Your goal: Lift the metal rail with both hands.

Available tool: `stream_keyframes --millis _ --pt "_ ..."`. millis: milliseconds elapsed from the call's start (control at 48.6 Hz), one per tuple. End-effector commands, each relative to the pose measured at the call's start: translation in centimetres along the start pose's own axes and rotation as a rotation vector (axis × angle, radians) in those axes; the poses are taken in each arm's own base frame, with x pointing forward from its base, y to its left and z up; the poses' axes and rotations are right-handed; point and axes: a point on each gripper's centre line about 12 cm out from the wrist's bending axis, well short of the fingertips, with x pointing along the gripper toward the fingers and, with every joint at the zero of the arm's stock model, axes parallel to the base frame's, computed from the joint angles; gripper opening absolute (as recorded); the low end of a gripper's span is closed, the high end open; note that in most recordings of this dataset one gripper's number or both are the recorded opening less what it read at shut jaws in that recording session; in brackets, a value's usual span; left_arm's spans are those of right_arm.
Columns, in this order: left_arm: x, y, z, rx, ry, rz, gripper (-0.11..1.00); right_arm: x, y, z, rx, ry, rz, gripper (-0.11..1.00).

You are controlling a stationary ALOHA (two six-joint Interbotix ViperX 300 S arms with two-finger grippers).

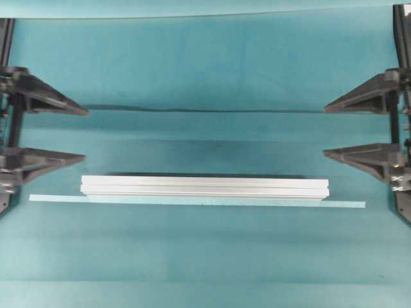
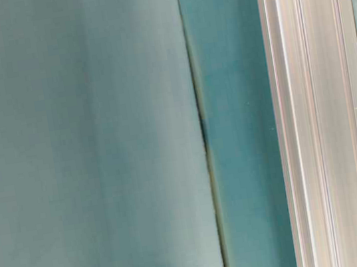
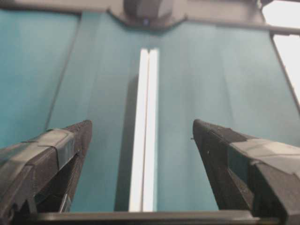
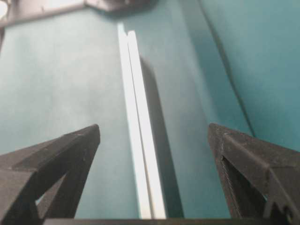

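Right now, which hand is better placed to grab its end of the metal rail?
Neither: left hand and right hand are both open, level, equally short of the metal rail.

metal rail (image 1: 204, 187): silver, lengthwise grooves
tape strip (image 1: 192, 201): pale greenish, just beside the rail
left gripper (image 1: 83, 133), right gripper (image 1: 326, 130): black
table cover (image 1: 205, 64): teal, possibly cloth

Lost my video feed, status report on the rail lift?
Left gripper open, right gripper open, both empty. Metal rail flat on table, untouched. Tape strip alongside; nothing blocking.
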Motion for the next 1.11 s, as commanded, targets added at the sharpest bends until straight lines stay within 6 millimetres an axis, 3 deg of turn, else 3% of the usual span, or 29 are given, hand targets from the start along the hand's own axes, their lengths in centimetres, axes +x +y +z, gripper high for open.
stream_keyframes --millis 0,370,1090 --pt "-0.4 0.0 0.8 0.003 -0.029 0.000 0.97 -0.4 0.0 0.7 0.008 -0.040 0.001 0.96" --pt "-1.8 -0.1 1.6 -0.001 -0.083 -0.003 0.97 -1.4 -0.4 1.6 0.015 -0.129 -0.010 0.96" --pt "-2.5 -0.1 1.9 -0.010 -0.107 -0.005 0.97 -1.6 -0.5 1.1 0.016 -0.133 -0.010 0.96"
